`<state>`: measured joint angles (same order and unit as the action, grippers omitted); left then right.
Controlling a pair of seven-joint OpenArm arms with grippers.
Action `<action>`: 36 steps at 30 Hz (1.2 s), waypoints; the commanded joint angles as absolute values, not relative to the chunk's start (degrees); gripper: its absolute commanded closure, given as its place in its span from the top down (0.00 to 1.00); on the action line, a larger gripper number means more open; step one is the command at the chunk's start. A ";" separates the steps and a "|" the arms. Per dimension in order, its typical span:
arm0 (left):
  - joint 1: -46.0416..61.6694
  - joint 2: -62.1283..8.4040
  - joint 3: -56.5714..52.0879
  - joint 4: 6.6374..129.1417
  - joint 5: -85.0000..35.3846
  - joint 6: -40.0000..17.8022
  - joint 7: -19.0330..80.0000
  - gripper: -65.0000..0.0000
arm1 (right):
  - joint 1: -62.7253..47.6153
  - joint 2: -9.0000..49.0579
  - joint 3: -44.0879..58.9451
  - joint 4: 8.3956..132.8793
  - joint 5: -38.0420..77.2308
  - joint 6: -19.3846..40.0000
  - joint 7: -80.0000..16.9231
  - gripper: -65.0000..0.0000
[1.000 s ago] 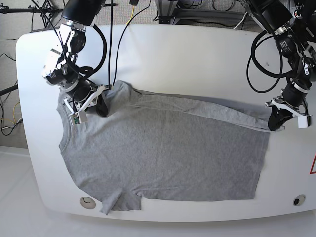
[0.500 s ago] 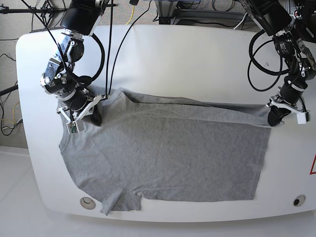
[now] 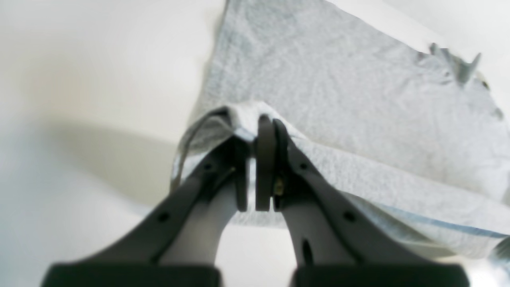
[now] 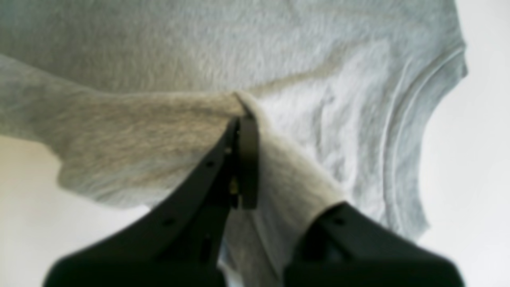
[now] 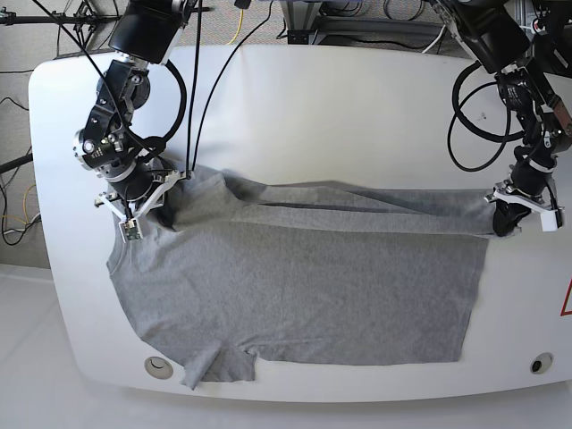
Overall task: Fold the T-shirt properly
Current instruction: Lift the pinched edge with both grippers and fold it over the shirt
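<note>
The heather-grey T-shirt (image 5: 295,286) lies flat on the white table (image 5: 340,107), neck at the view's left. Its far edge is lifted into a taut band between both grippers. My right gripper (image 5: 165,207), at the base view's left, is shut on the shoulder cloth. The right wrist view shows the fingertips (image 4: 243,119) pinching a fold of the T-shirt (image 4: 199,40). My left gripper (image 5: 502,219), at the view's right, is shut on the hem corner. The left wrist view shows the gripper (image 3: 255,131) pinching the T-shirt's (image 3: 358,91) edge.
Round inserts sit in the table's near left corner (image 5: 158,365) and near right corner (image 5: 540,362). A red mark (image 5: 567,299) shows at the right edge. Cables and frames lie behind the far edge. Bare white table lies beyond the shirt.
The gripper at the view's left moved left with the shoulder cloth. The lifted band between the grippers has been pulled straighter and more level. The gripper at the right has barely shifted.
</note>
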<state>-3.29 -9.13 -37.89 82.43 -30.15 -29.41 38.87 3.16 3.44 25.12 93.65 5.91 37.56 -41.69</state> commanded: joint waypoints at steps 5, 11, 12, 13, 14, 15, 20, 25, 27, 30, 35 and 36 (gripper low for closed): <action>-4.79 -10.15 -32.75 83.47 -30.55 -29.67 33.98 0.00 | 4.70 3.91 25.01 94.55 5.85 37.23 -36.26 0.00; -4.88 -10.15 -30.20 83.47 -30.55 -29.49 33.71 0.00 | 5.76 4.09 24.66 94.46 5.49 37.67 -36.18 0.00; -4.88 -10.15 -29.93 83.47 -30.55 -29.49 33.63 0.00 | 5.85 4.09 24.57 94.46 5.05 37.67 -36.18 0.00; -4.88 -10.15 -29.67 83.47 -30.55 -29.49 33.63 0.00 | 6.20 4.09 24.22 94.46 4.79 37.67 -36.18 0.00; -4.88 -10.07 -29.41 83.47 -30.55 -29.49 33.63 0.00 | 6.55 4.09 23.52 94.46 4.44 37.67 -36.09 0.00; -4.88 -9.98 -29.23 83.47 -30.55 -29.49 33.63 0.00 | 6.81 4.18 22.90 94.46 4.18 37.76 -36.09 0.00; -5.85 -9.98 -28.97 83.38 -30.46 -29.49 33.63 0.00 | 7.78 4.18 20.62 94.46 1.89 37.76 -36.09 0.00; -5.93 -10.07 -28.97 82.77 -30.46 -29.49 33.63 0.00 | 9.01 4.26 18.07 93.14 -0.57 37.76 -36.00 0.00; -6.02 -10.15 -28.88 81.98 -30.46 -29.49 33.63 0.00 | 9.63 4.26 17.54 92.09 -1.19 37.76 -35.65 0.00; -6.20 -11.03 -28.88 80.22 -30.46 -29.49 33.36 0.00 | 10.24 4.26 17.36 90.07 -2.42 37.76 -34.07 0.00; -6.73 -11.82 -28.88 77.93 -30.46 -29.49 30.37 0.00 | 10.33 4.26 17.36 87.16 -4.44 37.76 -31.25 0.00; -6.73 -12.18 -28.88 77.41 -30.46 -29.49 29.49 0.00 | 10.33 4.26 17.36 86.64 -5.05 37.76 -30.29 0.00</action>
<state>-5.26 -10.68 -28.73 77.62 -29.21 -29.17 33.45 8.93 3.81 17.19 87.37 -4.05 38.17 -33.78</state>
